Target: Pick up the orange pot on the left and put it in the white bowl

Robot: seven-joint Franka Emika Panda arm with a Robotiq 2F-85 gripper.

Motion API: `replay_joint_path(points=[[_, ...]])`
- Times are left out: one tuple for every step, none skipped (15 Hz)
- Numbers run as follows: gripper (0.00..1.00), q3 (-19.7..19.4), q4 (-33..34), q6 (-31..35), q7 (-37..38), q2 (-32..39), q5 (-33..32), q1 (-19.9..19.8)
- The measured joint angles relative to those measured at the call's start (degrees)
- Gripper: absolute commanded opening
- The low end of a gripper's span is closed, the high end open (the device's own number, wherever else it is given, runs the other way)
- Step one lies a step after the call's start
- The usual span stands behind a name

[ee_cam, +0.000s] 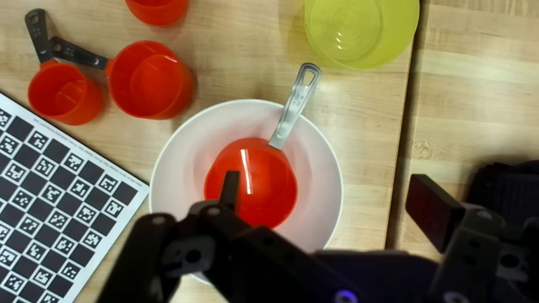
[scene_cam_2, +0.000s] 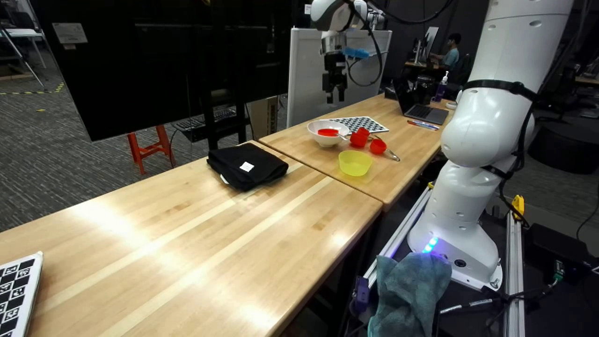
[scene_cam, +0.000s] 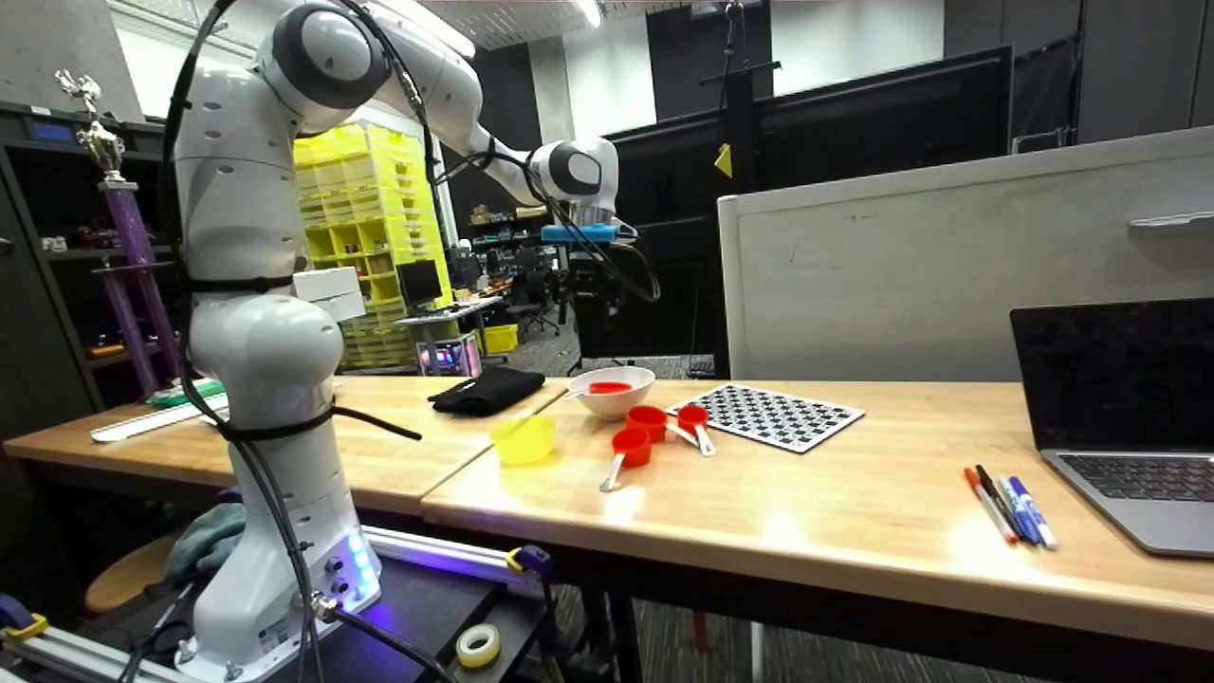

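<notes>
Across the bottom of the wrist view reaches the black two-fingered end effector, its fingers spread far apart and gripping nothing. Beyond it, at mid-frame, the small round red-orange plastic pot lies inside the smooth round white bowl; how far it tips I cannot tell. The pot sits below the fingertips, partly hidden by the finger at lower centre rather than midway between the two, and its flat grey handle runs over the rim toward upper right. An exterior view shows the fingertips well above the bowl, so I judge the placing done and only a retreat due.

Around the bowl, the pale wooden tabletop carries three red-orange plastic cups at upper left, a translucent yellow plastic tub at upper right and a black-and-white checkered board at lower left. Farther off in an exterior view, an upright white panel stands at right and yellow storage bins rise at upper left.
</notes>
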Motion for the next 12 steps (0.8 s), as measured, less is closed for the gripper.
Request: replay_joint_path(points=[[1.00,0.0,-0.8,0.1,0.2,-0.9,0.0,0.3],[1.00,0.0,-1.6,0.1,0.5,-1.7,0.0,0.5],[1.00,0.0,-2.4,0.3,0.8,-2.6,0.0,0.8],[1.00,0.0,-3.2,0.5,1.1,-3.3,0.0,1.0],[1.00,0.0,-4.1,0.9,1.3,-4.1,0.0,1.3],[1.00,0.0,-4.9,1.2,1.6,-4.8,0.0,1.5],[1.00,0.0,-5.7,1.4,1.8,-5.5,0.0,1.8],[1.00,0.0,-6.5,1.7,2.2,-6.2,0.0,2.0],[1.00,0.0,-7.4,1.8,2.5,-6.9,0.0,2.3],[1.00,0.0,-8.2,1.9,2.9,-7.7,0.0,2.6],[1.00,0.0,-9.1,2.0,3.3,-8.4,0.0,2.9],[1.00,0.0,-10.1,2.1,3.7,-9.1,-0.1,3.4]])
